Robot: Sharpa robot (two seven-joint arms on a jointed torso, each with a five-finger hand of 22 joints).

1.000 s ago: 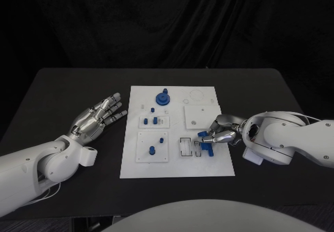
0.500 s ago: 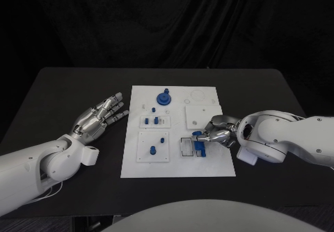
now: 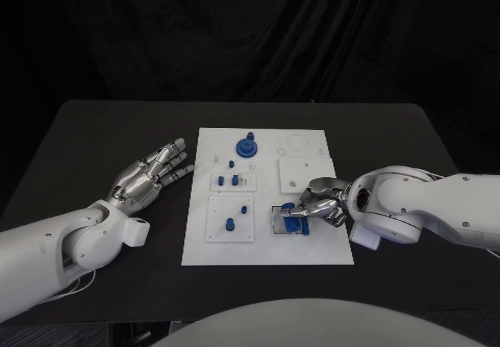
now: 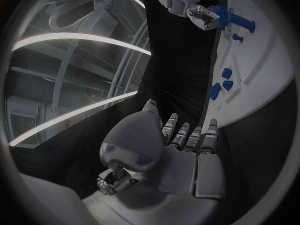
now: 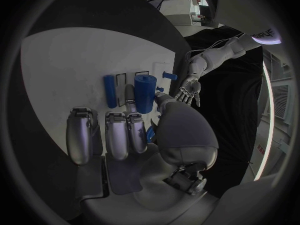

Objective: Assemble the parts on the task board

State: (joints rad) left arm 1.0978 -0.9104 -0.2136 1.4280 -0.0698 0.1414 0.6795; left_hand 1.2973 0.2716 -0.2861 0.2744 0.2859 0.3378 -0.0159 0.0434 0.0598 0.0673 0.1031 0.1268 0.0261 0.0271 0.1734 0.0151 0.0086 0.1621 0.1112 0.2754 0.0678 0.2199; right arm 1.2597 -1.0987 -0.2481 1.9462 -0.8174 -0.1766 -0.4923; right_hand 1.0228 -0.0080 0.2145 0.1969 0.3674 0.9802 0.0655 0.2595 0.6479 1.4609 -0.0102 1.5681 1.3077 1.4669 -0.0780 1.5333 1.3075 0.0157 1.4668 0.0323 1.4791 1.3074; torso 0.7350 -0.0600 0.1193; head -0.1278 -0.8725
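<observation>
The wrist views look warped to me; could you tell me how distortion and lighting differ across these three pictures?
Head view: edges of the white task board run straight, evenly lit against the black table. Left wrist view: fisheye bends the board's edge into a curve, and bright ceiling strips arc behind the left hand. Right wrist view: the board bulges round, and the right hand looms large before a blue part.

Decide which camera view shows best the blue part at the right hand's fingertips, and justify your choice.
The right wrist view: the blue part stands large and unobstructed above the right hand, beside a thinner blue piece. In the head view the part is small and partly covered by the hand. The left wrist view shows it distant, near the circle's rim.
</observation>
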